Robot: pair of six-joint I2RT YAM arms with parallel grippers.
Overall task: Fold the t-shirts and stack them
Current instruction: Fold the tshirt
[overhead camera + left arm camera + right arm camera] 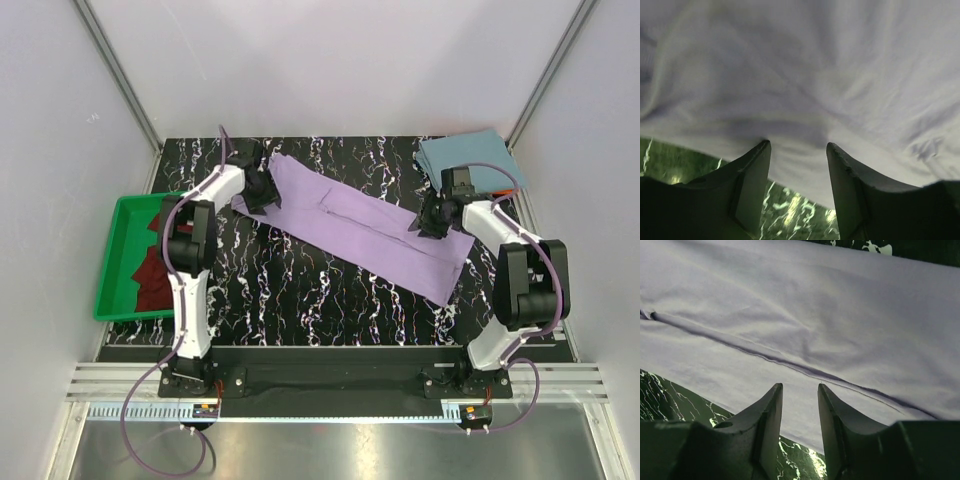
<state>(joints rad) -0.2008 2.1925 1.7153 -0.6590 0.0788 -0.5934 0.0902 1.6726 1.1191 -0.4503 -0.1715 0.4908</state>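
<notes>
Already done: teal-blue shirt (465,155) lies folded flat at the far right corner of the counter (300,290).
Under way: lavender shirt (350,225) lies as a long narrow band slanting from far left to near right; it looks folded lengthwise, with the crosswise folds left to do.
Not begun: maroon shirt (155,275) lies crumpled in the green tray (120,240) at the left.
Left claw (262,190): fingers well apart at the band's far-left end, nothing pinched.
Right claw (432,218): fingers partly open over the band's right part, nothing pinched.
Stack: none yet, as I judge it.
</notes>
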